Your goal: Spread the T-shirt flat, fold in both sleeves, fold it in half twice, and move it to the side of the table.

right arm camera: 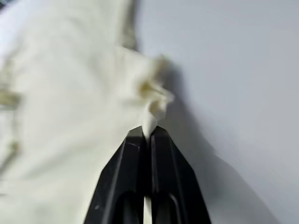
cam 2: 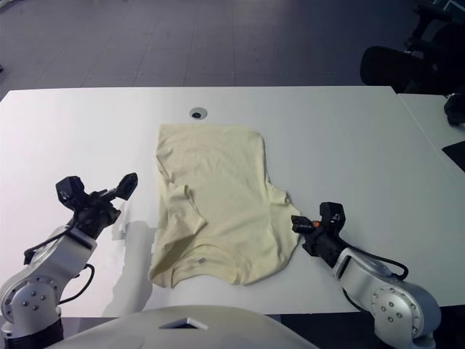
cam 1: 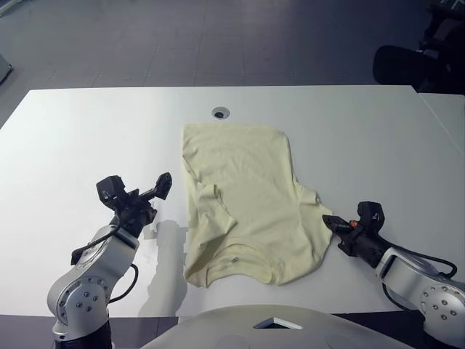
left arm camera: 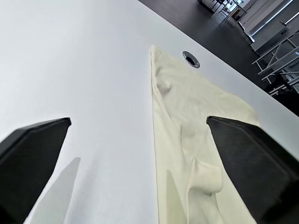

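T-shirt (cam 1: pixel 243 203) lies rumpled at centre of table (cam 1: pixel 73 138). Left gripper (cam 1: pixel 138 186) at shirt's 9 o'clock, fingers spread wide, clear of cloth, holding nothing. Right gripper (cam 1: pixel 328 220) at shirt's 4 o'clock, fingers pressed together, pinching fabric edge.

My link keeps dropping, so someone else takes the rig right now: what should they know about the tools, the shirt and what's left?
Left tool: open, holding nothing, above the table just left of the shirt.
Right tool: shut on the shirt's right edge, at the sleeve.
Position: the shirt is mid-table, collar toward the robot, mostly spread but wrinkled; its left sleeve is folded inward over the body.
Done: rough spreading, left sleeve folded in.
Left: smooth it, fold the right sleeve cleanly, halve twice, move it to the table's side.
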You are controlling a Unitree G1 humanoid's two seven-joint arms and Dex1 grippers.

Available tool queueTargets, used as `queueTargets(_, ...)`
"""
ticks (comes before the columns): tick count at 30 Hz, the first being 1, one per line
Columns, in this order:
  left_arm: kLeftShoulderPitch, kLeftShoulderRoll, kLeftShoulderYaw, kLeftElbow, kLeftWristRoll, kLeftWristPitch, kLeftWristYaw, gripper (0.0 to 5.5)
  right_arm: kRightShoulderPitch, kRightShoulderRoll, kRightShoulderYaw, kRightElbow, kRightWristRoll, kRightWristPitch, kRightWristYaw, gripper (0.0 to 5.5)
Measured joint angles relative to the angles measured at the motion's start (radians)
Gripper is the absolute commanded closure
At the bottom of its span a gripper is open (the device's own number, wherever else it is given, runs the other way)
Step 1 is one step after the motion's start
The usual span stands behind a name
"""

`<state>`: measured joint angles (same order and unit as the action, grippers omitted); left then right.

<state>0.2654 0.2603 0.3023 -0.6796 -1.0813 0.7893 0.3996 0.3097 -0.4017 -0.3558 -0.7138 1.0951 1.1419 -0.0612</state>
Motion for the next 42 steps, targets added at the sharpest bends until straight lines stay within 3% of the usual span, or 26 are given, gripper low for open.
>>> queueTargets(7, 0.016, -0.017, -0.016, -0.006, 0.018, -0.003, 0.004, 0.1, -0.034, 0.008, 0.092, -0.064, 0.109, 0.019, -0.098, 5.48)
queueTargets(20, 0.0, -0.025, -0.053, -0.01, 0.018, 0.005, 0.025, 0.1, -0.146, 0.152, 0.322, -0.01, 0.055, -0.053, -0.206, 5.48)
queueTargets(25, -0.009, -0.025, -0.063, -0.01, 0.016, 0.013, 0.03, 0.1, -0.181, 0.194, 0.378, 0.023, 0.055, -0.057, -0.216, 4.58)
queueTargets(29, -0.009, -0.006, -0.079, -0.01, 0.007, 0.049, 0.017, 0.1, -0.194, 0.196, 0.359, 0.027, 0.146, -0.059, -0.22, 3.89)
queueTargets(34, -0.007, 0.13, -0.106, -0.012, 0.083, 0.069, -0.154, 0.1, -0.252, 0.042, 0.229, 0.036, 0.269, -0.077, -0.191, 3.11)
queueTargets(37, 0.025, 0.304, -0.126, -0.014, 0.277, -0.042, -0.37, 0.1, -0.26, -0.165, 0.171, 0.023, 0.139, -0.083, -0.077, 2.55)
queueTargets(40, 0.141, 0.424, -0.151, 0.018, 0.456, -0.21, -0.592, 0.1, -0.159, -0.388, 0.22, -0.056, -0.079, -0.13, 0.111, 2.07)
queueTargets(42, 0.208, 0.437, -0.164, 0.057, 0.529, -0.294, -0.692, 0.1, -0.077, -0.489, 0.305, -0.122, -0.233, -0.205, 0.23, 1.72)
